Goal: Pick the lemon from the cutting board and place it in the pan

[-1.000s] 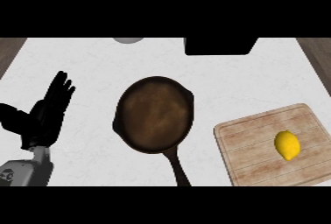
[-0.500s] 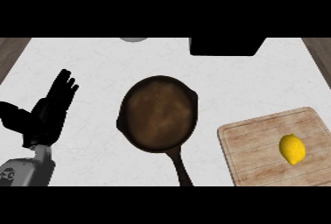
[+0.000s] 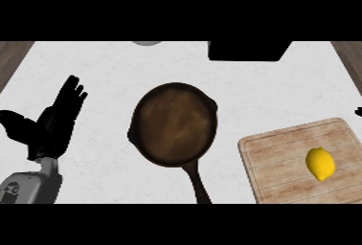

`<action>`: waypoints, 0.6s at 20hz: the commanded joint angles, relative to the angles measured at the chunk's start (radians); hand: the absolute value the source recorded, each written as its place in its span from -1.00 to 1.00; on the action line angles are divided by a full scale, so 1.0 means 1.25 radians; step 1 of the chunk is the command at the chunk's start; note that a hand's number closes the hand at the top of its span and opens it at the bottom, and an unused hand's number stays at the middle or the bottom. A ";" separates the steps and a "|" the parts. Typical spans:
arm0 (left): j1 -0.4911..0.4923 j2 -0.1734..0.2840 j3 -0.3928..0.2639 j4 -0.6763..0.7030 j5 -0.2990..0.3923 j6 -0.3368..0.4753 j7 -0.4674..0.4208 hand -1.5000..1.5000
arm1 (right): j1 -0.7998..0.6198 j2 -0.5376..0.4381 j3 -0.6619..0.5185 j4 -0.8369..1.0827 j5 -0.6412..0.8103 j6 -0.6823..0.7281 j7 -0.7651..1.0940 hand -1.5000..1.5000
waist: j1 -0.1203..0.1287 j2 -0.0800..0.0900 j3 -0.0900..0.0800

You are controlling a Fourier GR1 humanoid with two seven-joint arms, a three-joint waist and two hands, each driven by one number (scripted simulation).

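Your left robot hand [image 3: 51, 125] rests at the worktop's [image 3: 106, 67] left side, fingers straight and spread apart, holding nothing. The pan [image 3: 175, 123] sits just to its right, handle toward you. Farther right, well apart from that hand, the lemon [image 3: 321, 163] lies on the cutting board [image 3: 283, 162]. A dark speck at the right edge may be your right robot hand; you cannot tell its state

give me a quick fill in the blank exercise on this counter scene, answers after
1. The lemon lies on the ____.
2. The pan holds ____.
3. The pan's handle points toward the view's ____ edge.
4. The left hand rests with fingers ____, left of the pan.

Missing words: cutting board; nothing; lower; open
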 commanded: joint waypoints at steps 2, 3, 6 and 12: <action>0.000 -0.003 0.022 -0.016 0.012 -0.015 0.018 0.00 | -0.026 0.004 0.037 -0.053 0.025 0.107 0.072 -1.00 | -0.012 -0.003 0.000; 0.008 0.013 0.034 -0.026 0.006 -0.018 0.036 0.00 | -0.030 0.041 0.064 -0.048 0.071 0.082 0.072 -1.00 | -0.011 -0.003 0.001; 0.004 -0.011 0.020 -0.025 -0.006 -0.005 0.039 0.00 | -0.031 0.049 0.089 -0.139 0.099 0.112 0.144 -1.00 | -0.012 -0.003 0.000; 0.024 -0.019 0.032 -0.021 -0.008 -0.025 0.022 0.00 | -0.051 0.081 0.106 -0.202 0.198 0.133 0.243 -1.00 | -0.011 -0.003 0.000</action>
